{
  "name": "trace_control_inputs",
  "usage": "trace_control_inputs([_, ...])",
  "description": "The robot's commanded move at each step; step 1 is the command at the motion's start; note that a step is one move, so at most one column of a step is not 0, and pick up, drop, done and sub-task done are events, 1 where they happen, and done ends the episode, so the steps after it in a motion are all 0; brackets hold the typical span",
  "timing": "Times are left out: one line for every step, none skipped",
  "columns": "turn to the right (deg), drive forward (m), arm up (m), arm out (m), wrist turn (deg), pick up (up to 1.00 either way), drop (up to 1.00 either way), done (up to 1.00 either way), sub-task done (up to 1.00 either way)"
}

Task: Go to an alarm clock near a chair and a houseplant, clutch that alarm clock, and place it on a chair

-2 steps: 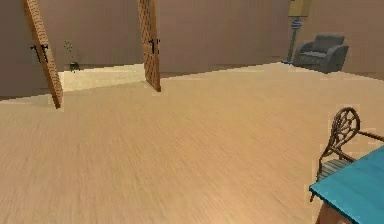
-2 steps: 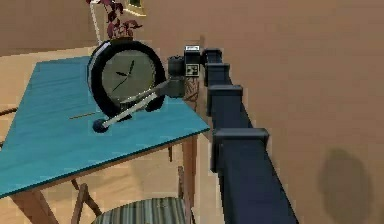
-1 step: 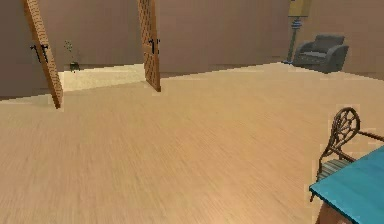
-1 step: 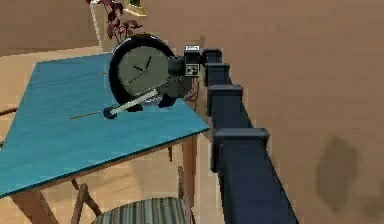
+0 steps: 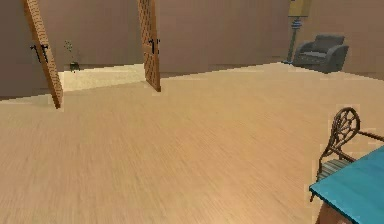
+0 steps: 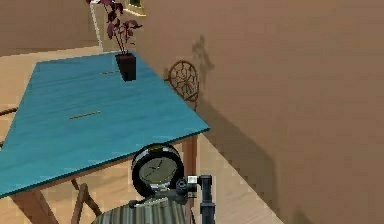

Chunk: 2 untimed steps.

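A round alarm clock (image 6: 157, 170) with a dark rim and pale face is in front of the near edge of the teal table (image 6: 80, 115), just above a chair's striped seat (image 6: 135, 213). My gripper (image 6: 173, 196) is right beside the clock's lower right, at the end of the dark arm (image 6: 207, 205). I cannot tell whether it holds the clock. A houseplant (image 6: 123, 40) with dark red leaves stands in a dark pot at the table's far end. Beyond the far corner stands a chair with a round wicker back (image 6: 184, 80), and another wicker chair (image 5: 340, 140) shows in the forward view.
Bare wood floor (image 5: 180, 140) spreads ahead. Two wooden doors (image 5: 150, 45) stand swung wide around a doorway at the forward view's left. A grey armchair (image 5: 322, 52) and a floor lamp (image 5: 296, 25) stand at the far right. The teal table's corner (image 5: 355, 190) juts in at bottom right.
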Motion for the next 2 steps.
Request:
trace_control_inputs([0.0,0.0,-0.32,0.0,0.0,0.0,0.0,0.0,0.0])
trace_control_inputs([0.0,0.0,0.0,0.0,0.0,0.0,1.0,0.0,0.0])
